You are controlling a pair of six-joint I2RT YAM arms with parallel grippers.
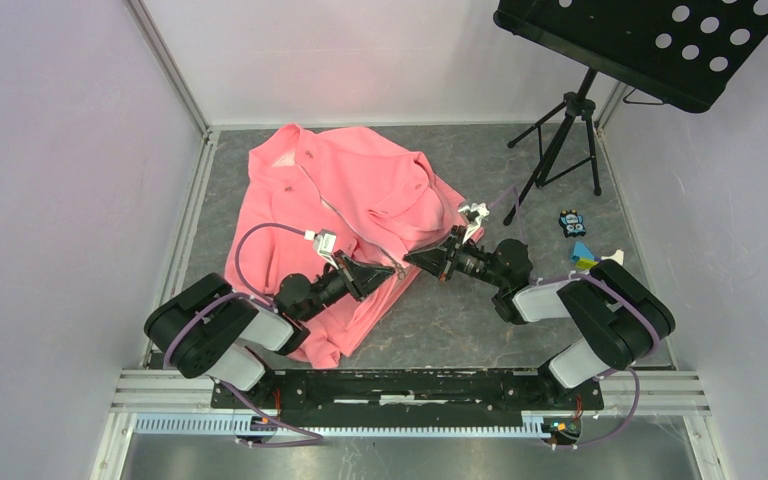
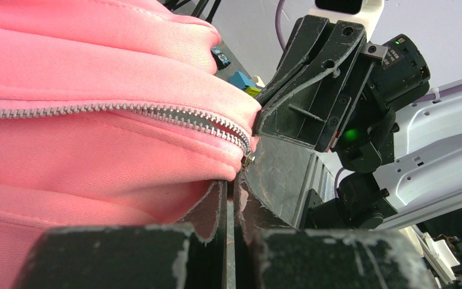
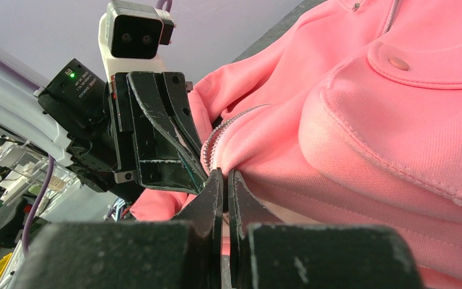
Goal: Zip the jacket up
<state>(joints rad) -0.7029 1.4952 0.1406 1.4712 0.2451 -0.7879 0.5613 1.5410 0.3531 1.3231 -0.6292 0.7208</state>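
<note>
The coral-pink jacket (image 1: 340,190) lies spread on the grey floor, collar at the far left, with its pale zipper (image 1: 345,222) running down to the near hem. My left gripper (image 1: 390,271) and right gripper (image 1: 411,259) meet tip to tip at the zipper's lower end. In the left wrist view the gripper (image 2: 233,185) is shut on the jacket's (image 2: 96,150) hem just under the zipper's (image 2: 126,110) metal end. In the right wrist view the gripper (image 3: 224,176) is shut on the jacket's (image 3: 367,138) edge beside the zipper (image 3: 216,135). The teeth near the hem look apart.
A black music stand on a tripod (image 1: 560,140) stands at the back right. Small toys (image 1: 572,222) and a blue and yellow block (image 1: 585,255) lie behind the right arm. White walls close in the floor on three sides.
</note>
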